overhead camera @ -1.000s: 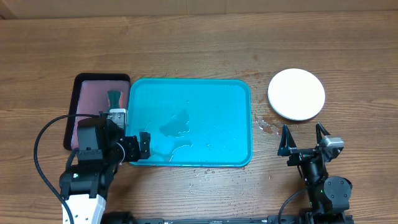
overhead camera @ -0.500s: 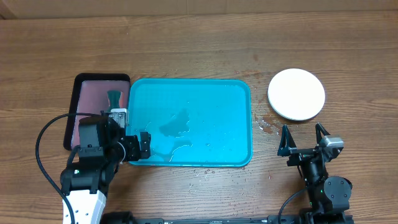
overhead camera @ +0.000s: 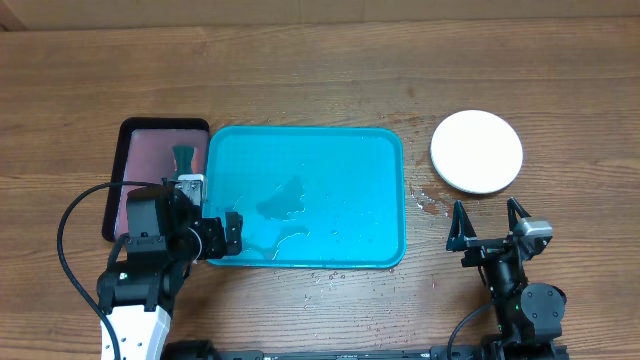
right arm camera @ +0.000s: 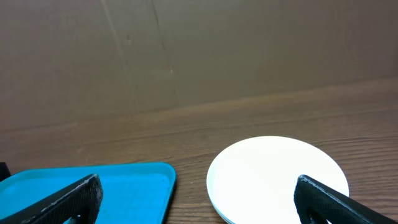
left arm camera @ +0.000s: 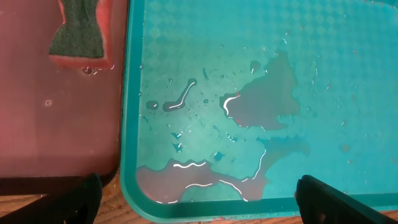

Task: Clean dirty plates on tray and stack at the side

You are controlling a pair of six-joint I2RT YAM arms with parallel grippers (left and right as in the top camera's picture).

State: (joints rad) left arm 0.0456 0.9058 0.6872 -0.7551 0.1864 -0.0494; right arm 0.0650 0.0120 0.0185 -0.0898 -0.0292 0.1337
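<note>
The turquoise tray (overhead camera: 390,160) lies mid-table with puddles of reddish water and no plates on it; it also shows in the left wrist view (left arm camera: 134,124) and the right wrist view (right arm camera: 143,180). A white plate (overhead camera: 477,151) lies on the table right of the tray, also in the right wrist view (right arm camera: 273,174), with the edge of another plate under it. The blue and yellow-green plates are hidden. My left gripper (overhead camera: 215,237) is open and empty over the tray's front left corner (left arm camera: 196,199). My right gripper (overhead camera: 487,220) is open and empty, in front of the white plate (right arm camera: 196,199).
A black-rimmed pinkish tray (overhead camera: 140,150) lies left of the turquoise tray, with a green sponge (overhead camera: 184,156) on it, also in the left wrist view (left arm camera: 78,31). Water drops dot the table by the tray's front right (overhead camera: 428,203). A cardboard wall (right arm camera: 186,50) stands behind.
</note>
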